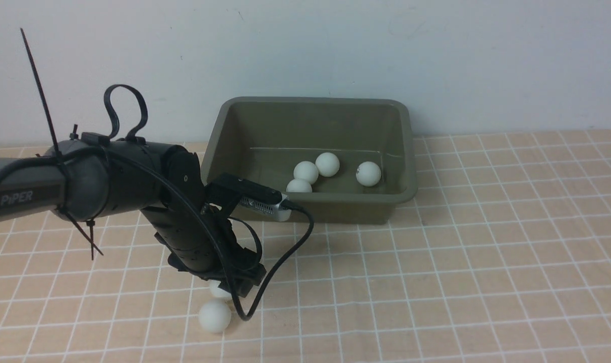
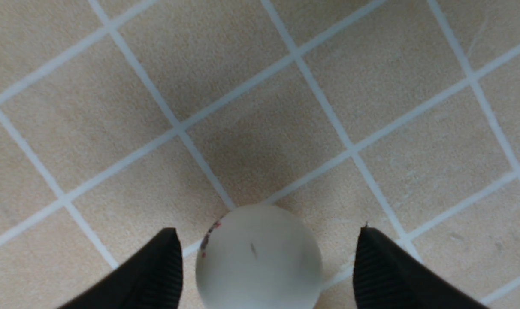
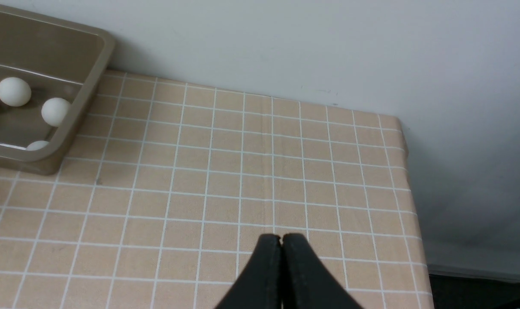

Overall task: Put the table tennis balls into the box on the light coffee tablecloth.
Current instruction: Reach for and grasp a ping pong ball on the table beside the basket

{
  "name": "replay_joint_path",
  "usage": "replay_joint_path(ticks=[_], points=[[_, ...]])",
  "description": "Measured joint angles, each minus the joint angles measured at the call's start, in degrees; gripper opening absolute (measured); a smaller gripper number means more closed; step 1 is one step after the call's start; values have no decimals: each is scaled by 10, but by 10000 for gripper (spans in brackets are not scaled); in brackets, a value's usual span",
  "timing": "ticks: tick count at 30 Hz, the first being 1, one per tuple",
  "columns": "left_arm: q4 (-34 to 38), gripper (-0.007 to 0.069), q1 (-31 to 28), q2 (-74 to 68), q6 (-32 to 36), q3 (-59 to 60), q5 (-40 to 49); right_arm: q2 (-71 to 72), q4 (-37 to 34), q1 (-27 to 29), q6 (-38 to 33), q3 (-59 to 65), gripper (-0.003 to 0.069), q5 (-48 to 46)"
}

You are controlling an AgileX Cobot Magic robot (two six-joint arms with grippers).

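The left gripper is spread wide. One table tennis ball sits on the light coffee tablecloth between the two black fingers, w/ a strip of cloth showing on each side (so no contact and nothing gripped). The ball has a small reddish mark on one side.

In the front view the L arm comes in from the left edge and bends down to the lower centre-left, claw pointing at the cloth. The ball is half hidden under it there. A second loose ball lies just below it in frame, close beside the first; can't tell if the two touch.

The box sits upper centre, on the cloth and back near the wall. It holds at least five balls, all on its floor. Three are bunched together left of centre, and two sit to the right, one w/ a dark logo.

The right gripper is out of the front view. Its own cam shows the fingers pressed together w/ nothing between them, above bare cloth, well apart from the box.
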State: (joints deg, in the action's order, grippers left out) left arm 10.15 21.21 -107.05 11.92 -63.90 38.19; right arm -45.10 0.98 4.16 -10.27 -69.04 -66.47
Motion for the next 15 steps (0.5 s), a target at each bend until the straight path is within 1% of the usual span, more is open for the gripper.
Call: replay_joint_path(ticks=[3, 5, 6, 8, 9, 12, 15], points=[[0, 441, 0, -6, -1, 0, -2, 0, 0, 0, 0, 0, -18, 0], [0, 419, 0, -7, -2, 0, -5, 0, 0, 0, 0, 0, -18, 0], [0, 379, 0, -7, -3, 0, -10, 0, 0, 0, 0, 0, -18, 0], [-6, 323, 0, -7, -6, 0, -11, 0, 0, 0, 0, 0, -18, 0], [-11, 309, 0, -7, -8, -1, -11, 0, 0, 0, 0, 0, -18, 0], [-39, 311, 0, -7, -21, -7, -3, 0, 0, 0, 0, 0, -18, 0], [-61, 311, 0, 3, -31, -26, 28, 0, 0, 0, 0, 0, -18, 0]])
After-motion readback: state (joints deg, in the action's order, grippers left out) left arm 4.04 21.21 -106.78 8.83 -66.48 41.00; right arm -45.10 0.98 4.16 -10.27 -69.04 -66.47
